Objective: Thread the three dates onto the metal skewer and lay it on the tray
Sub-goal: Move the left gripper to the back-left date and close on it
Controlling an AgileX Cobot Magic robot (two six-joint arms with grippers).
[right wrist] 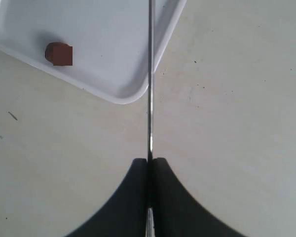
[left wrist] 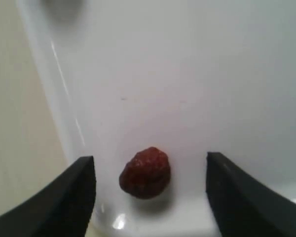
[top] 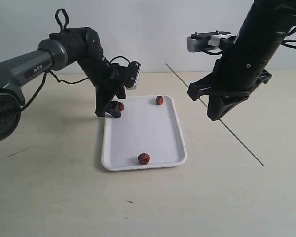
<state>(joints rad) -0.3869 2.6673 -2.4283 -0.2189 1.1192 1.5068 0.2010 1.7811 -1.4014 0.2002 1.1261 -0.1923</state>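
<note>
We are looking first at the pale table (top: 49, 197), which is carrying everything. In its middle the white tray (top: 153, 133) is lying flat, with its long side running away from the exterior camera.

The left gripper (top: 110, 112) is hanging low over the far left corner of the tray, and its fingers are standing wide apart. The right gripper (right wrist: 149, 165) is hovering to the right of the tray, and its fingers are pressing together on the metal skewer (top: 241, 144).

This skewer is a very thin grey rod. In the exterior view it is running slantwise, from the far middle to the near right, just beside the tray's right edge. Nothing is threaded on it yet.

The three dates are all lying on the tray, well apart from each other. The corner date (left wrist: 145, 173) is sitting between the two left fingers, touching neither of them, just beside the rim. We are therefore judging that the left arm is the nearer one, and that closing on this fruit is the step in hand. The second date (top: 159, 100) is resting near the far right corner and the third date (top: 144, 158) near the front rim. Each one is looking small, roundish, reddish-brown and wrinkled, so we are expecting it to roll easily under a careless pinch.
</note>
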